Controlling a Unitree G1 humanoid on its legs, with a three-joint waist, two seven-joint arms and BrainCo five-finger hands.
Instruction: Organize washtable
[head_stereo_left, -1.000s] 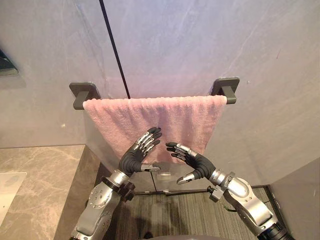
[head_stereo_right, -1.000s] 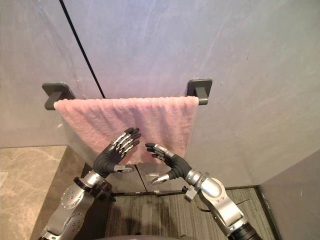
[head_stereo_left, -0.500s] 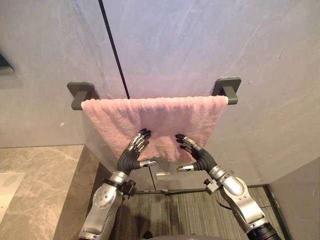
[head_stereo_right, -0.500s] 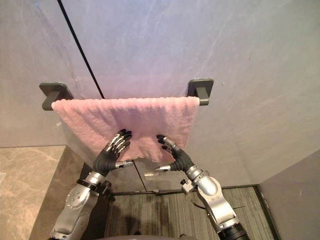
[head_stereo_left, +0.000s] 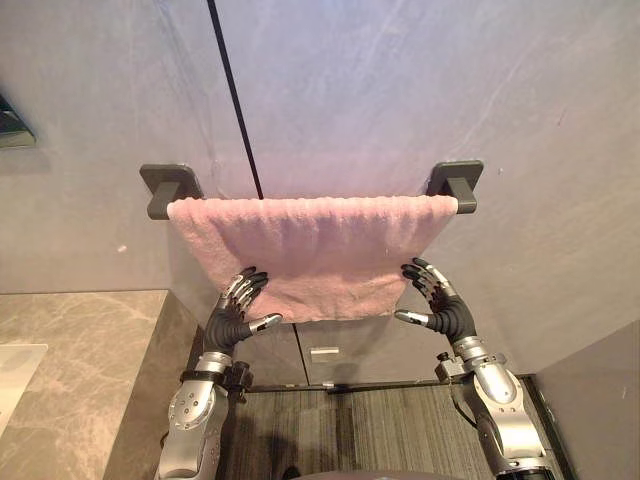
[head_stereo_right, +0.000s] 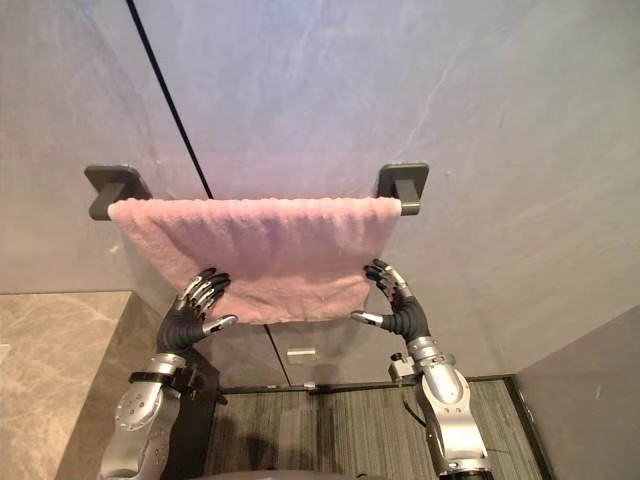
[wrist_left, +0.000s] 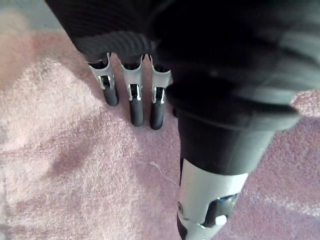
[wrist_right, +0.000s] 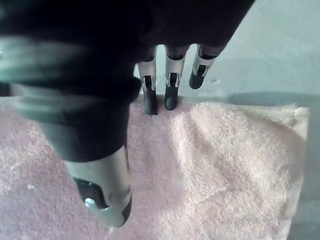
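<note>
A pink towel (head_stereo_left: 315, 250) hangs spread over a dark wall rail between two brackets (head_stereo_left: 168, 187) (head_stereo_left: 455, 183). My left hand (head_stereo_left: 233, 315) is at the towel's lower left edge, fingers straight against the cloth (wrist_left: 75, 165). My right hand (head_stereo_left: 440, 305) is at the lower right edge, fingers straight and touching the towel's side (wrist_right: 225, 165). Neither hand grips the cloth.
A marble-patterned counter (head_stereo_left: 70, 380) lies at the lower left. The grey wall (head_stereo_left: 400, 90) has a black vertical seam (head_stereo_left: 235, 100). Striped dark flooring (head_stereo_left: 360, 430) shows below the towel, and a grey surface (head_stereo_left: 600, 390) rises at the lower right.
Both hands have moved apart from the towel's middle to its lower corners, left hand leftward and right hand rightward. The towel's lower edge now hangs flatter and wider.
</note>
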